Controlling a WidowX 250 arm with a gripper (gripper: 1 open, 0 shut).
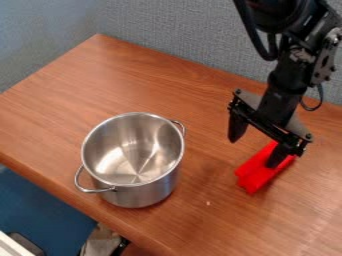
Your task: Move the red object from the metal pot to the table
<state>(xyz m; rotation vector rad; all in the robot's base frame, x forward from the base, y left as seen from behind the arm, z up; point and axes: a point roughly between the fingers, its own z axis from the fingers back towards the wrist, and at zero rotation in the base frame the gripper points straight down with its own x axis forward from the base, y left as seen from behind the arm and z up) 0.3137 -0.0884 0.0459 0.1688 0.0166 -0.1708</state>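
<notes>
The red object (262,172) lies on the brown wooden table (120,80), right of the metal pot (131,158) and clear of it. My gripper (267,140) hangs right over the red piece's far end. It is open, with its black fingers (237,124) spread wide to either side, and nothing is gripped between them. The pot stands upright near the table's front edge, and its shiny inside holds nothing I can see.
The black arm with its cables (287,40) comes down from the upper right. A blue-grey wall (54,25) runs behind the table. The table's front edge (40,170) passes close by the pot, with a blue surface (34,215) below it.
</notes>
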